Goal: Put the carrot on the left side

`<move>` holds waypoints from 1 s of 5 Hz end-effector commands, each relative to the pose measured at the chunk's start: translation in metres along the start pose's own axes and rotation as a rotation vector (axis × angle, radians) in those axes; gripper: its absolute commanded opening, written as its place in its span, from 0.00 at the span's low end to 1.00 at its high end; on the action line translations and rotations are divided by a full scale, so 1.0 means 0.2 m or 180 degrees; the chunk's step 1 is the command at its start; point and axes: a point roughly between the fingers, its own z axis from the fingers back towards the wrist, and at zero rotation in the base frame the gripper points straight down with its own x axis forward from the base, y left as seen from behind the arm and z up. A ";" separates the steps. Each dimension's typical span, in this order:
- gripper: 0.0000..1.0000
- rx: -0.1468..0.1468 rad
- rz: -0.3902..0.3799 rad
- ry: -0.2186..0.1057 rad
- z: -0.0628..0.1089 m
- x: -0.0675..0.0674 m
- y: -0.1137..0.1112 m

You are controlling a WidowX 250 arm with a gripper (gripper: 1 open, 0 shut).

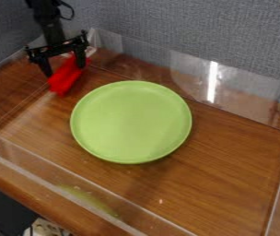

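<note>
Carrot [66, 76] is lying on the brown wooden tabletop [223, 157] in the camera view, and you are seeing it between 10 and 11 o'clock from the middle of the round lime-green plate [132, 122]. It is showing bright red and is slanting, with its near end pointing toward 7 o'clock and its far end toward 1 o'clock. It is sitting off the plate, near the rim but apart from it. Above its far end, you are having the black gripper [59, 52] hanging down from the top edge of the picture, toward 11 o'clock from the plate. Its jaws are standing wide, one finger hanging down toward 7 o'clock and the other toward 6 o'clock, with the carrot's far end showing between them; you are not seeing them clamping on it, though whether either finger is brushing it is too small to tell. A dark cable is looping beside the arm, at about 1 o'clock from the gripper. Behind the tabletop, a clear panel [186, 69] is running from 11 o'clock toward 2 o'clock, catching a bright reflection, and a grey speckled wall [210, 29] is rising behind it.
</note>
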 end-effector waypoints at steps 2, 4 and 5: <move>1.00 0.0005 0.0337 -0.0213 0.09 0.07 -0.07; 0.00 0.0006 0.0451 -0.0244 0.29 0.05 -0.01; 1.00 0.0079 0.0601 -0.0215 0.30 0.02 0.01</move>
